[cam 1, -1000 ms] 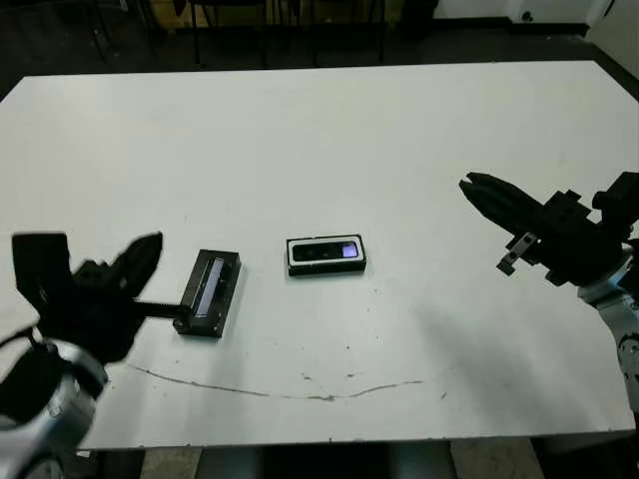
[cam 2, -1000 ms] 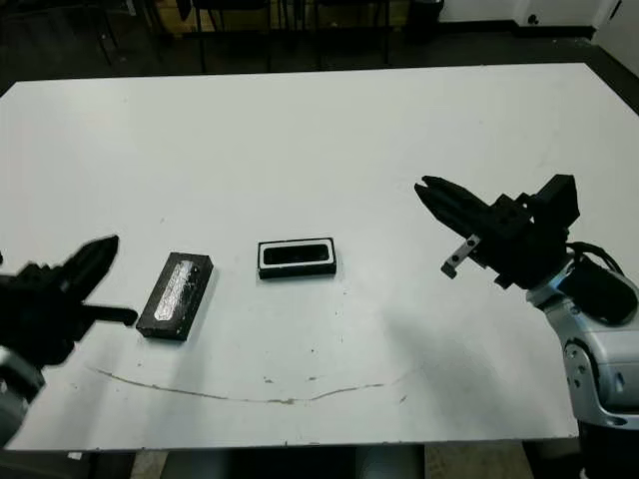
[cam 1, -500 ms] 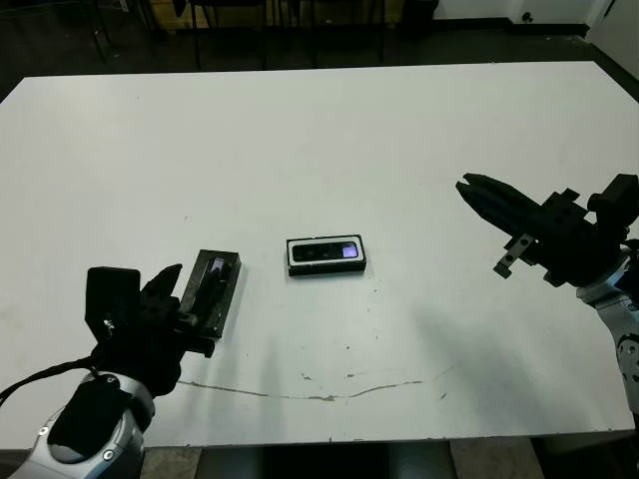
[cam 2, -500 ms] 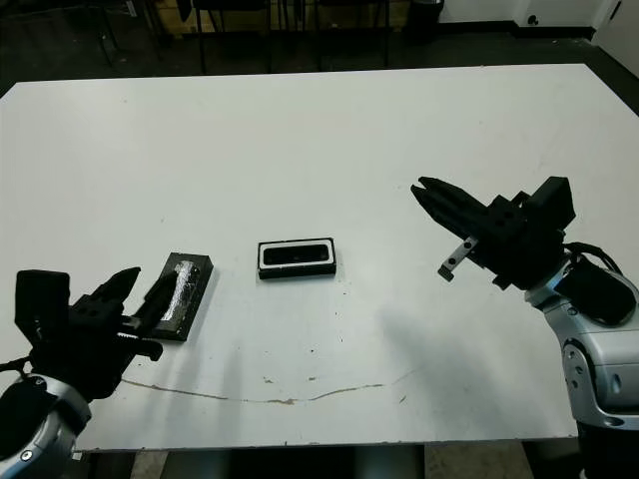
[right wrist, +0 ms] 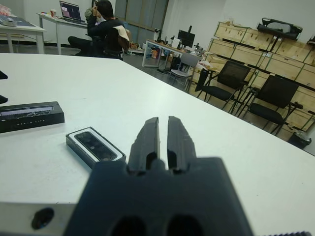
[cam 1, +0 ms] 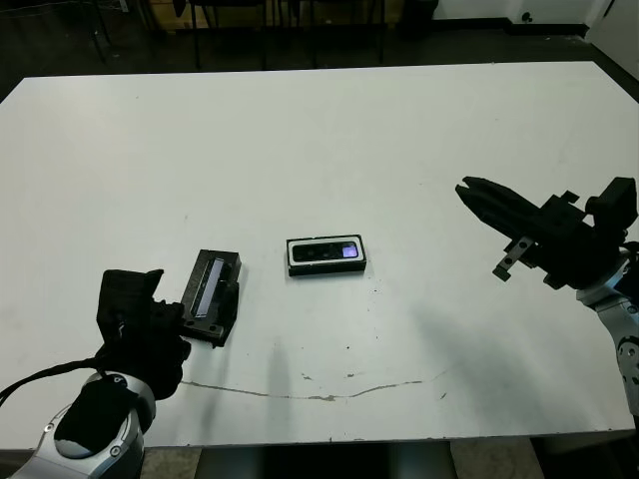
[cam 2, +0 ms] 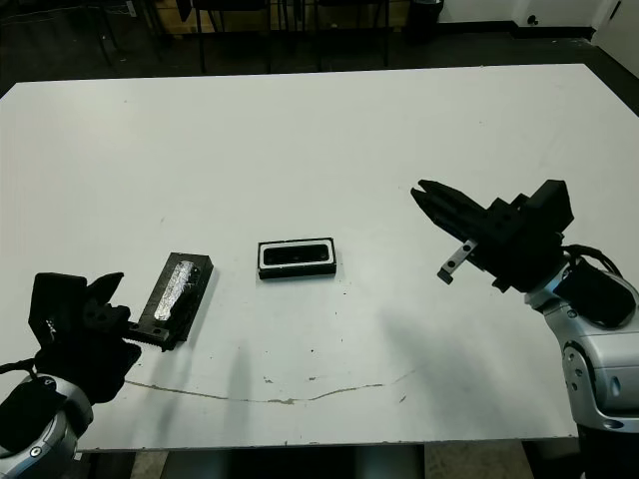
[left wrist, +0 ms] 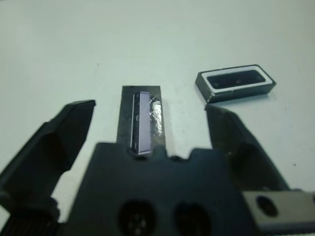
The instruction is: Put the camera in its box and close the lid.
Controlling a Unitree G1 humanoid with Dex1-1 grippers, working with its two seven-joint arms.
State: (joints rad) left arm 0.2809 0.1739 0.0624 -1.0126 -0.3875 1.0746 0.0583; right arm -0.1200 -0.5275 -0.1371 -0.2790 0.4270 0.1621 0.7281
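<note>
The camera (cam 1: 326, 252), a slim black bar with a purplish glint, lay in the white-lined box (cam 1: 292, 256) at mid-table. The lid (left wrist: 141, 121), black with a shiny grey patch, lay between the left gripper's (left wrist: 147, 142) wide-spread fingers. The right gripper (right wrist: 163, 139) hovered with fingers pressed together, holding nothing.

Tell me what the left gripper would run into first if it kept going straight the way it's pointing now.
Most likely the lid. The left gripper, fingers spread wide, points straight at its near end, with the lid lined up between them. The box with the camera in it lies off to the side of that line.
</note>
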